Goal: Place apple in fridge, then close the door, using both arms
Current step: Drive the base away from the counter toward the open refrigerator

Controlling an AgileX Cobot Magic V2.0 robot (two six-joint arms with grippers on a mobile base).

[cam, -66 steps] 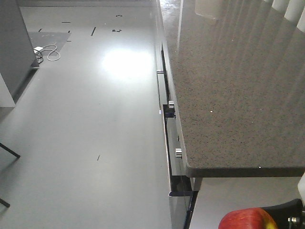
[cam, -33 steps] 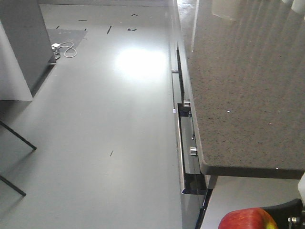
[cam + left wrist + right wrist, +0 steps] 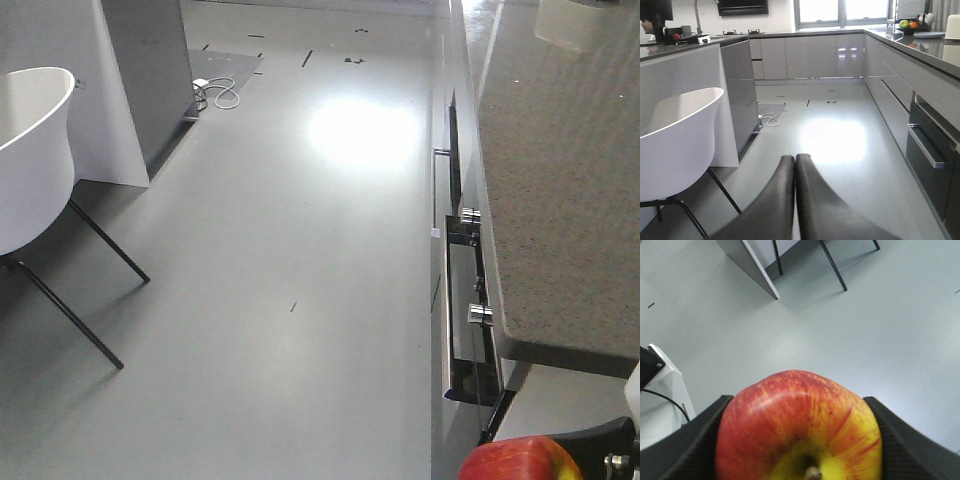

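The apple (image 3: 797, 425), red with a yellow patch around the stem, fills the bottom of the right wrist view. My right gripper (image 3: 797, 401) is shut on it, with one black finger (image 3: 695, 440) on each side. The apple also shows at the bottom right of the front view (image 3: 520, 462), held above the grey floor beside the counter. My left gripper (image 3: 795, 159) is shut and empty, its two black fingers pressed together, pointing down the kitchen aisle. The fridge and its door are out of view.
A dark speckled counter (image 3: 570, 200) with a built-in oven and drawer handles (image 3: 468, 310) runs along the right. A white chair (image 3: 30, 150) on black legs stands at the left, beside a grey island block (image 3: 150, 80). A white cable (image 3: 222, 95) lies on the floor.
The front view has swung left: the counter has slid to the right edge and the white chair has come into view. The apple stays in my right gripper.
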